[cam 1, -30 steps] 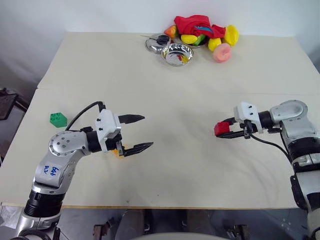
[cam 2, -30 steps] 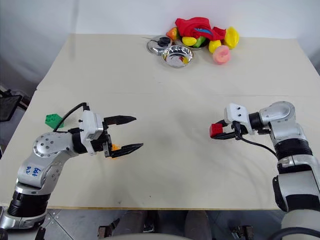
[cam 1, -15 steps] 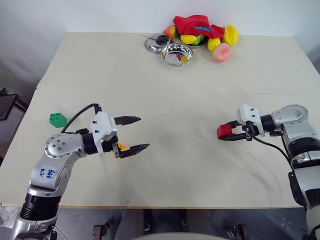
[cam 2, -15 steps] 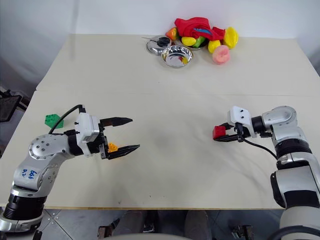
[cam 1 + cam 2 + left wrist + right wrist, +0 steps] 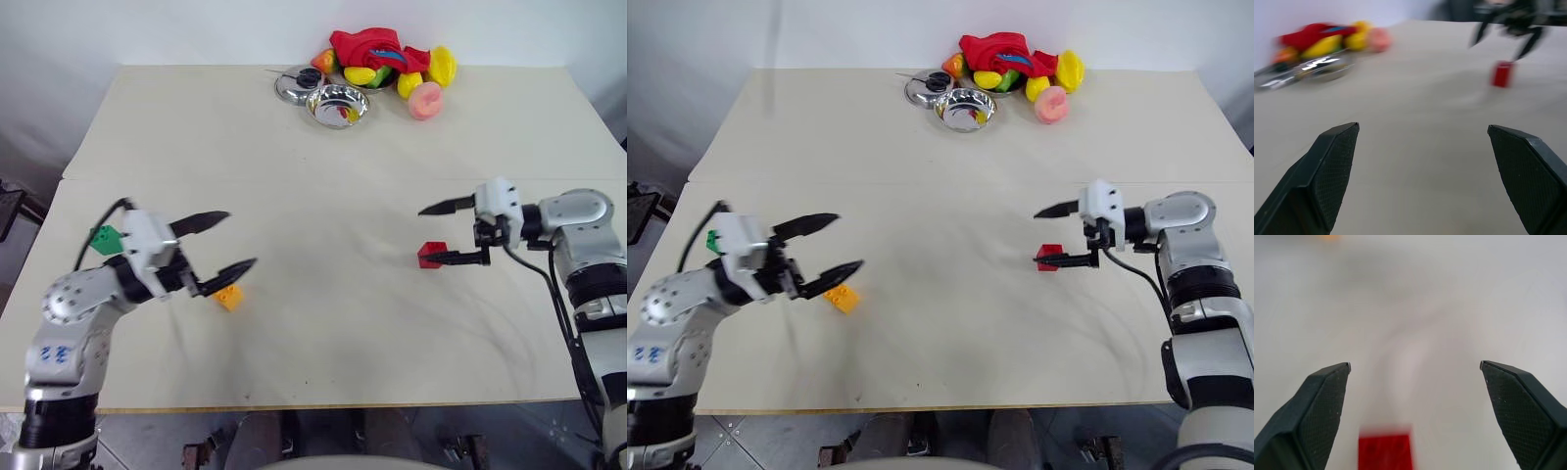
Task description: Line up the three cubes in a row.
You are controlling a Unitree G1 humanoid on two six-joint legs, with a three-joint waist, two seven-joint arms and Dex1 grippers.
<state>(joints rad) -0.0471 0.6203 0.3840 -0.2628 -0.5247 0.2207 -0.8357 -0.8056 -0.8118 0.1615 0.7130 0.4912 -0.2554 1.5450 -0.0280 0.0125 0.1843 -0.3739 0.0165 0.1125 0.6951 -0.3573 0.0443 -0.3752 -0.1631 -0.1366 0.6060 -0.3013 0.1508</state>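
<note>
The red cube [image 5: 430, 255] rests on the table [image 5: 323, 323] at the right. My right gripper [image 5: 426, 235] hovers over it, open, with its lower finger close beside the cube; the right wrist view has the red cube [image 5: 1385, 450] low between the spread fingers. The orange-yellow cube [image 5: 229, 297] lies at the left, just below my left gripper [image 5: 240, 239], which is open and empty. The green cube [image 5: 103, 238] sits further left, partly hidden behind that gripper's body. In the left wrist view the red cube [image 5: 1502, 74] stands far across the table.
At the table's far edge are two steel bowls [image 5: 338, 104] and a pile of toy fruit with a red cloth [image 5: 387, 61]. A seam [image 5: 323, 181] crosses the table. The front edge [image 5: 323, 403] runs close below both arms.
My right gripper has opened, risen and let go of the red cube, which now sits on the table. My left gripper has swung left, uncovering the orange-yellow cube.
</note>
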